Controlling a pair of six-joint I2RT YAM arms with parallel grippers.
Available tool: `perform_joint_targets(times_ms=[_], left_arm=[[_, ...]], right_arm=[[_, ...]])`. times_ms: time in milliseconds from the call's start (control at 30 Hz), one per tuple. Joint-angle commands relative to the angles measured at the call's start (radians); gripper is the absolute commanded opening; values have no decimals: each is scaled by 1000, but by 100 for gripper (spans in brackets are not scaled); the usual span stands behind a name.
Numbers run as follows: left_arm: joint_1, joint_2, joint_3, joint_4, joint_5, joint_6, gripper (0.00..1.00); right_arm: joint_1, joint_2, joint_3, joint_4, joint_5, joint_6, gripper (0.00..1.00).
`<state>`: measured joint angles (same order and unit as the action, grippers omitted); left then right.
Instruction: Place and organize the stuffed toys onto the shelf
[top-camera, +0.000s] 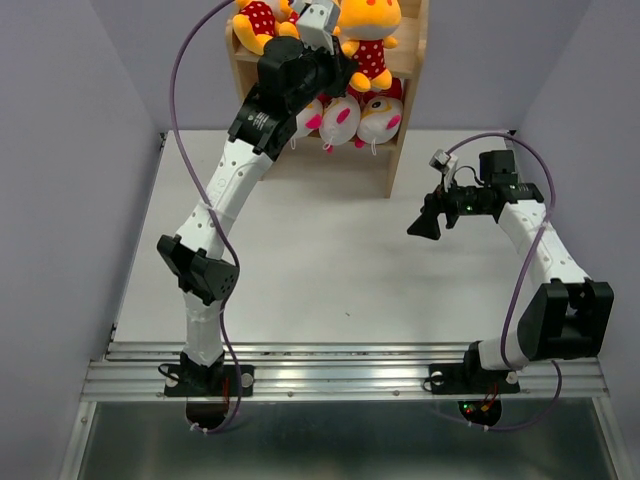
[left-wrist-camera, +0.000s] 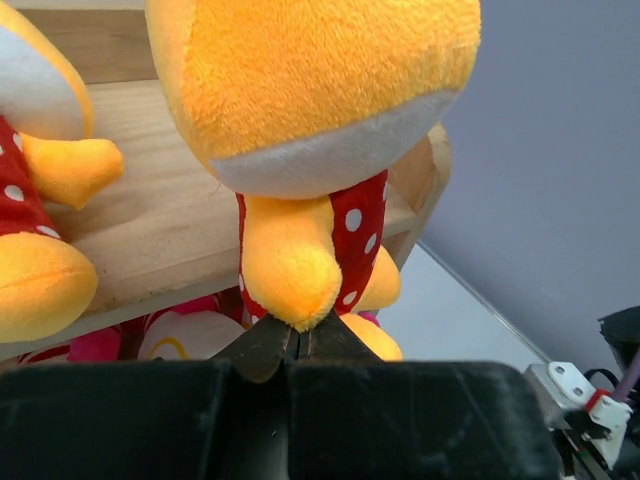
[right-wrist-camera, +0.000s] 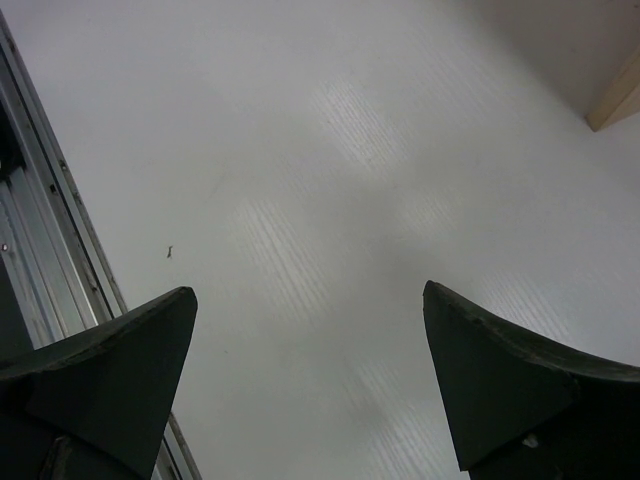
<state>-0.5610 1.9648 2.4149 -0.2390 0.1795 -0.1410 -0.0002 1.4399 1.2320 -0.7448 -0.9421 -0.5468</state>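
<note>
Sitting upright on the upper board of the light-wood shelf (left-wrist-camera: 160, 230), the yellow-orange plush toy (left-wrist-camera: 310, 90) has its long axis vertical, head up, with its rounded, fuzzy feet toward me below a red white-dotted shirt. My left gripper (left-wrist-camera: 285, 352) is pressed together, its dark tips meeting the end of one arm; whether fabric is pinched I cannot tell. My right gripper (right-wrist-camera: 308, 292) hangs spread wide over the smooth white table (right-wrist-camera: 300, 150), holding nothing.
</note>
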Motion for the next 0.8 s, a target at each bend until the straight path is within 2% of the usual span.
perform_joint_targets(times_ms=[0, 67, 133, 200, 233, 267, 367, 467, 633, 767], left_arm=[[7, -14, 39, 105, -66, -25, 0], [9, 9, 50, 124, -74, -31, 3], [10, 28, 78, 127, -87, -42, 10], [12, 48, 87, 139, -94, -51, 23], [12, 51, 89, 145, -97, -60, 26], [12, 57, 90, 156, -98, -65, 34], [13, 65, 90, 171, -112, -80, 43], [12, 71, 92, 202, -120, -97, 60], [15, 72, 105, 237, -143, -121, 74], [18, 57, 115, 286, -158, -144, 81]], right_arm=[[2, -48, -29, 50, -32, 11, 100], [2, -53, -39, 58, -37, 19, 100], [2, -59, -51, 65, -40, 25, 100], [2, -62, -57, 68, -44, 30, 100], [2, -65, -58, 70, -47, 33, 100], [2, -65, -58, 71, -50, 34, 100], [2, -68, -62, 74, -57, 38, 100], [2, -70, -65, 79, -63, 44, 100], [2, -72, -68, 84, -69, 48, 100], [2, -73, -72, 84, -73, 48, 100]])
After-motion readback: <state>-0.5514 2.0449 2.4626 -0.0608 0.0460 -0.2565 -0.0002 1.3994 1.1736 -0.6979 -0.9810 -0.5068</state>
